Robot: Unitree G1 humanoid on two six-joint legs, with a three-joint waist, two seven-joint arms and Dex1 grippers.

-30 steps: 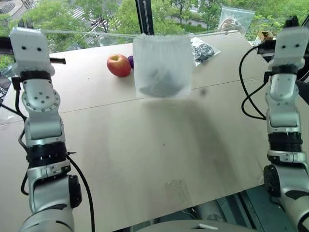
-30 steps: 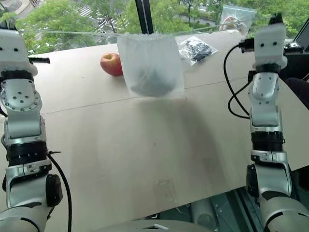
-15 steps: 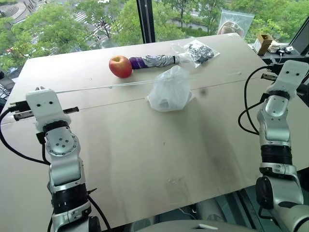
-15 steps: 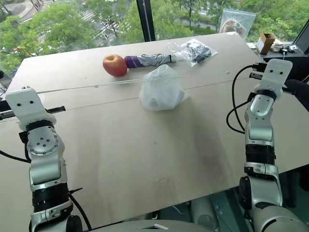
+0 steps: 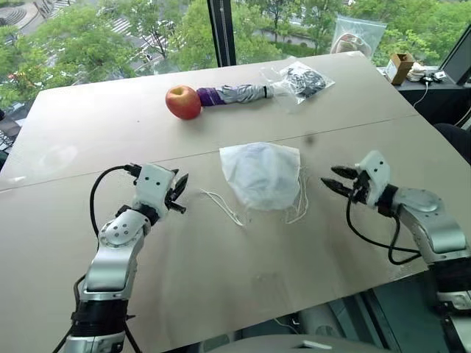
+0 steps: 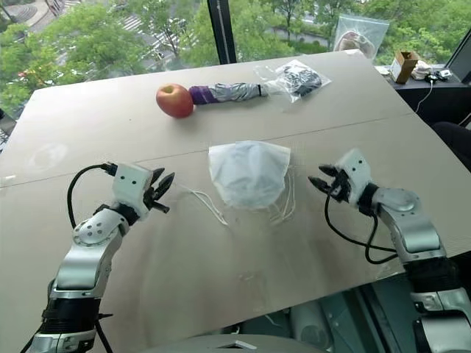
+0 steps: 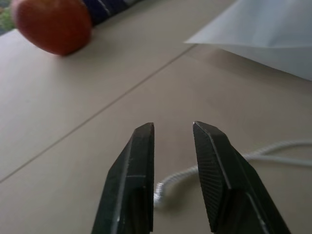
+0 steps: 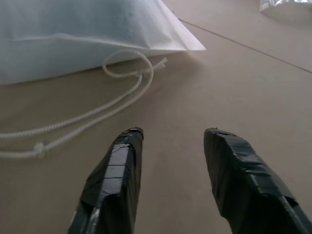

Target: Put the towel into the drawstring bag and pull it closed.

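Note:
The drawstring bag lies flat on the wooden table, its mouth gathered. White cord loops trail from it on the left and on the right. The towel is hidden inside; only a faint bluish shade shows through the fabric. My left gripper hovers low to the left of the bag, open, with nothing between its fingers; a cord end lies on the table just under them. My right gripper is low to the right of the bag, open and empty, with the right cord ahead of it.
A red apple and a grey-purple folded umbrella lie at the back of the table. Beside them is a clear plastic bag with dark contents. Another clear bag leans on the window, and a small box sits beyond the table's right side.
Both arms came down from high at the sides to low beside the bag. The bag, hanging from taut cords before, now lies on the table. Both grippers opened and let go of the cords.

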